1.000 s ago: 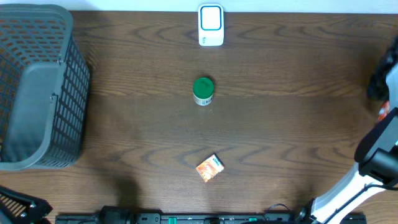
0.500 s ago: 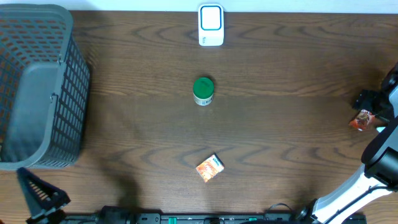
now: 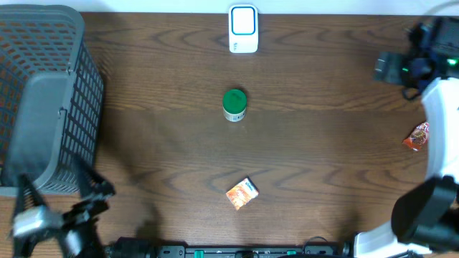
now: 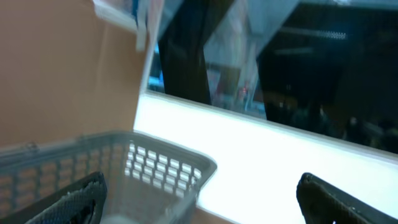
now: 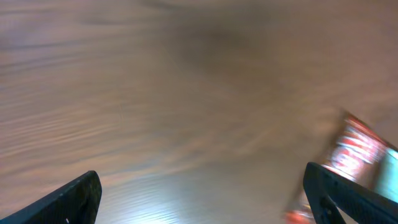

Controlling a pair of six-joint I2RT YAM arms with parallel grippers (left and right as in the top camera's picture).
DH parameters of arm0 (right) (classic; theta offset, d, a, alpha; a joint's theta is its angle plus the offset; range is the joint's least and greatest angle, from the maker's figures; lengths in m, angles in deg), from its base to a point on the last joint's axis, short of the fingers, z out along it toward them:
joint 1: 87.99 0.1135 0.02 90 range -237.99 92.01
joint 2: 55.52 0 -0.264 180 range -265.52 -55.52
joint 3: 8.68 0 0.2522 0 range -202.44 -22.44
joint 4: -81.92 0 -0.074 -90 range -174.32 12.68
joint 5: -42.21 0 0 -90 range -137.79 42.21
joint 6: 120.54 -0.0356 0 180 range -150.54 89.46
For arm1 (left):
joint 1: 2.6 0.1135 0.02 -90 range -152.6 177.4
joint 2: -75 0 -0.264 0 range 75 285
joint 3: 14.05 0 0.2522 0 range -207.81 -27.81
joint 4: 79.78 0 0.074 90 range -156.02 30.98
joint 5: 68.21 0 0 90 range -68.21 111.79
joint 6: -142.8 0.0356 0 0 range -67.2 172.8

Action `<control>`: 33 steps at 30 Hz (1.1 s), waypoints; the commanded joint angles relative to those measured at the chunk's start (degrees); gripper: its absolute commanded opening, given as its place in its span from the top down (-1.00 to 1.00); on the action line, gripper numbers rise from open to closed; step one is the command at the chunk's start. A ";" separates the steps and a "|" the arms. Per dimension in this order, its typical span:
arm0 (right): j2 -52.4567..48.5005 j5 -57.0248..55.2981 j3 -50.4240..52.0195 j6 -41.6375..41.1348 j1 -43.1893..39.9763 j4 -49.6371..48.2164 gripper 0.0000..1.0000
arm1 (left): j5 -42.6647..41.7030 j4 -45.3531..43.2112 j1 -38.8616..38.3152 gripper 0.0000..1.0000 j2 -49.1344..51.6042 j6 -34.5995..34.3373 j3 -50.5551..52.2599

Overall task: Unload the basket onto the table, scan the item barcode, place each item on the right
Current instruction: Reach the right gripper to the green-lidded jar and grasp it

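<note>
**Both grippers empty, nothing at the scanner yet**

The right gripper has its jaws spread wide with only bare wood between them. A red packet lies just off to one side, out by the right edge of the table. The left gripper is just as wide apart and empty, up beside the grey basket. An orange packet and a green-lidded jar sit mid-table, well apart. The scanner stands at the far edge. Any of the three could be the item to scan. The packets lie flat and look thin, so I'd worry that closing fingers push one along instead of lifting it. I can't tell where any barcode faces, so a pickup may show the scanner the wrong side. The left arm could also snag the basket.
</note>
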 commanded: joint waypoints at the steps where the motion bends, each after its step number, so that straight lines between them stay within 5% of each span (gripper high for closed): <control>1: 2.75 14.01 -0.55 -0.96 7.76 2.99 -0.99 | -0.72 -0.52 0.24 -0.96 -0.07 -5.35 5.55; 6: 2.47 27.08 -0.11 -1.44 17.77 4.59 -0.99 | -0.79 0.37 0.24 -0.96 -0.07 -13.25 11.50; 12: 1.62 19.30 -0.07 -26.05 26.86 2.60 -0.99 | -3.93 4.94 0.24 -0.96 -0.07 -14.64 13.53; 22: -1.70 5.79 -0.24 -27.58 40.79 0.61 -0.99 | -3.89 13.46 0.24 -0.96 -0.07 -14.93 13.84; 33: -15.50 2.67 -8.83 -28.59 43.76 -1.55 -0.99 | -3.96 13.46 0.24 -0.95 -0.04 -19.63 19.47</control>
